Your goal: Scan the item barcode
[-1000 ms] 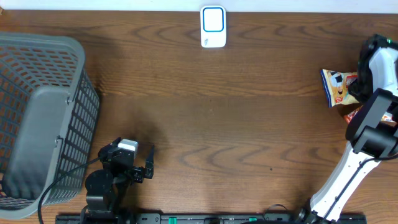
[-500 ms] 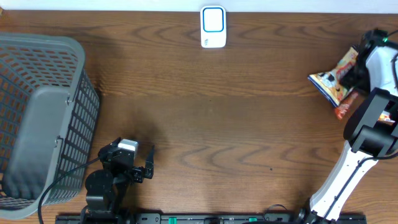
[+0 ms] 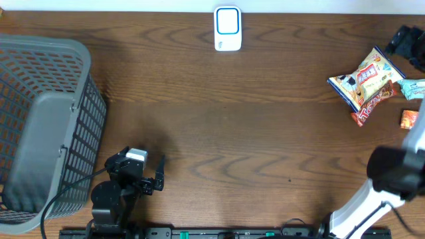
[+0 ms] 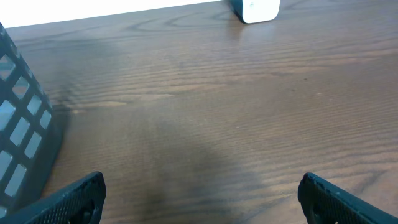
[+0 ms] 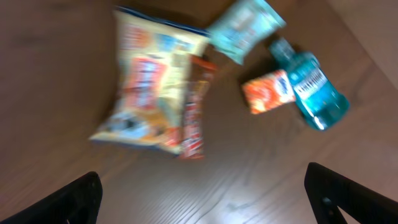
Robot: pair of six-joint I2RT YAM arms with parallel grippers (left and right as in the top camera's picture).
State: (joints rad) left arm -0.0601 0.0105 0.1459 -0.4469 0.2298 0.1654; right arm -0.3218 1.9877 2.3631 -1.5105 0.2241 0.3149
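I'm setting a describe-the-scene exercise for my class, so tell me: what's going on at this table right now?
Nothing is held at the moment. The right gripper hangs open above a yellow snack bag that lies on the table beside an orange packet and a blue bottle. The left gripper is open too, low near the grey basket. The white scanner sits at the far edge with no item at it.

- A dark brown wooden table [image 3: 265, 133] with wavy grain fills the view.
- A pale strip [image 3: 319, 5] runs along its far edge (wall or floor, unclear).
- Light is soft, even.
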